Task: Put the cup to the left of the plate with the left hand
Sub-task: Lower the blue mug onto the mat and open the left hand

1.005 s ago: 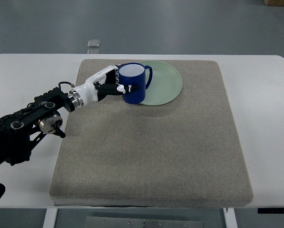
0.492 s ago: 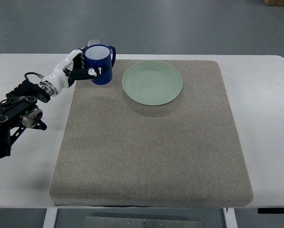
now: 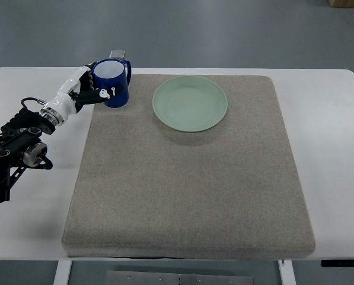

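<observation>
A blue cup [image 3: 112,82] with a white inside stands upright at the mat's far left corner, its handle turned to the right. My left hand [image 3: 91,89] is shut on it, black fingers wrapped round its left side. I cannot tell whether the cup touches the mat or hangs just above it. A pale green plate [image 3: 190,103] lies on the grey mat [image 3: 188,190], to the right of the cup and a short gap away. The left arm comes in from the lower left edge. The right arm does not show.
The mat covers most of a white table [image 3: 337,178]. A small grey object [image 3: 118,54] lies on the floor just behind the cup, past the table's far edge.
The left hand has carried the cup from the plate's left rim out to the left, then slightly further left and down to the mat's far left corner.
</observation>
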